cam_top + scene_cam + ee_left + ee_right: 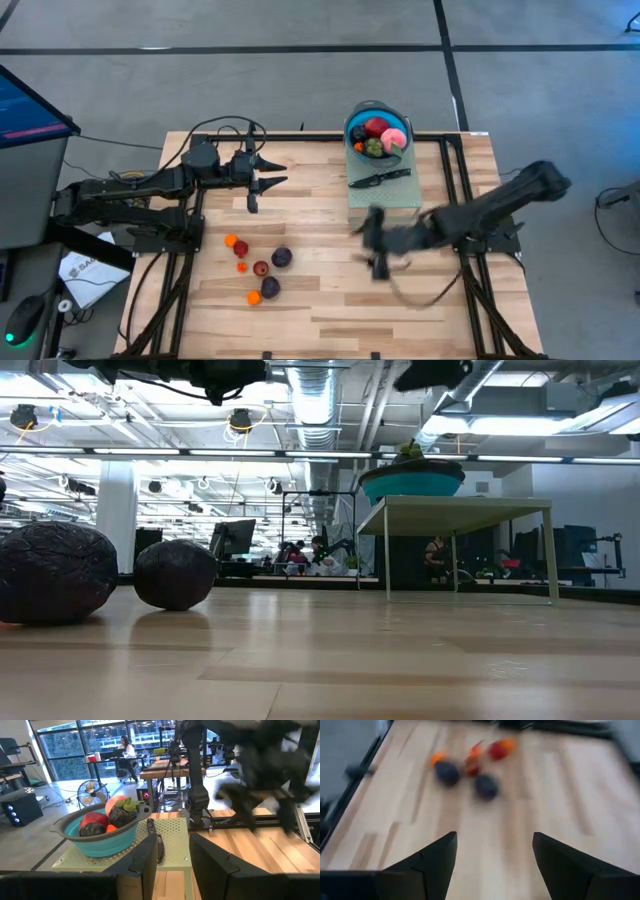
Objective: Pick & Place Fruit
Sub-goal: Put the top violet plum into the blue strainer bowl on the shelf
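Right gripper (378, 243) hovering mid-table, fingers apart, empty | loose fruit (262, 268) lying toward the left side, no long axis | left gripper (268, 170) waiting, fingers apart, about as near

Left arm reaches in from the table's left edge, left gripper (270, 172) held above the surface near the far side, fingers (142, 862) parted, nothing between. Right arm stretches from the right edge toward centre, right gripper (378, 245) blurred, fingers (432, 857) wide apart, empty.
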Controlling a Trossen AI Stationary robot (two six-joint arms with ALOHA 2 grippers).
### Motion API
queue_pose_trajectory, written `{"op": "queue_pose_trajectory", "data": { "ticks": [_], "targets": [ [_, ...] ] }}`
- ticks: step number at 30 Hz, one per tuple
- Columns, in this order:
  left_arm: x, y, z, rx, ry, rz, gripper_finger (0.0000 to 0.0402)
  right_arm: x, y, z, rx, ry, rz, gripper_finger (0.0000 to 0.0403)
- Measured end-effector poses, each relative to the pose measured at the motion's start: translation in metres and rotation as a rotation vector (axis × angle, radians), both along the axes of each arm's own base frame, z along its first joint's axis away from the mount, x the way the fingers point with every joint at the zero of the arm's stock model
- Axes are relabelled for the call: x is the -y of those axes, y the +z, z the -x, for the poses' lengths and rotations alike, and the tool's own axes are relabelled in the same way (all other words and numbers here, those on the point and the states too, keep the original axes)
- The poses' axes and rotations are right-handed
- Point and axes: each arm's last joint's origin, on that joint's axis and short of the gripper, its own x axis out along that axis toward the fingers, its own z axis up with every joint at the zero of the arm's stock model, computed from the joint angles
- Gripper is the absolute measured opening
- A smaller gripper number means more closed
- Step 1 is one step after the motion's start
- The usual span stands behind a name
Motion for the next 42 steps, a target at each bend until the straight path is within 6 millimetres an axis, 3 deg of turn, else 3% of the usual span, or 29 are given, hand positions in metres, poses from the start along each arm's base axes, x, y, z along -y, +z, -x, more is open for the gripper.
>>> {"op": "queue_pose_trajectory", "data": {
  "ticks": [5, 9, 14, 20, 25, 31, 36, 42],
  "targets": [
    [0.0, 0.0, 0.0, 0.004, 0.0, -0.001, 0.0108, -0.045, -0.06, -0.032, -0.05, 0.064, 0.041, 0.0255],
    [0.0, 0.001, 0.0, 0.005, 0.0, -0.001, 0.0108, -0.066, -0.095, -0.037, -0.063, -0.028, 0.061, 0.0255],
    [0.0, 0.001, 0.0, 0.007, 0.0, -0.002, 0.0108, -0.08, -0.121, -0.012, -0.049, -0.178, 0.039, 0.0255],
    [0.0, 0.002, 0.0, 0.022, 0.0, -0.006, 0.0108, -0.085, -0.128, 0.029, 0.078, -0.341, -0.067, 0.0255],
    [0.0, 0.004, 0.0, 0.041, 0.0, -0.007, 0.0108, -0.079, -0.133, 0.06, 0.102, -0.361, -0.104, 0.0255],
    [0.004, -0.001, -0.007, 0.024, -0.097, 0.056, 0.0108, -0.045, -0.146, 0.085, 0.093, -0.406, -0.102, 0.0255],
    [0.03, -0.03, -0.035, -0.134, -0.184, 0.032, 0.0108, -0.012, -0.155, 0.09, 0.151, -0.48, -0.154, 0.0255],
    [0.051, -0.066, -0.058, -0.289, 0.043, 0.157, 0.0108, 0.003, -0.152, 0.083, 0.243, -0.489, -0.192, 0.0255]
  ]
}}
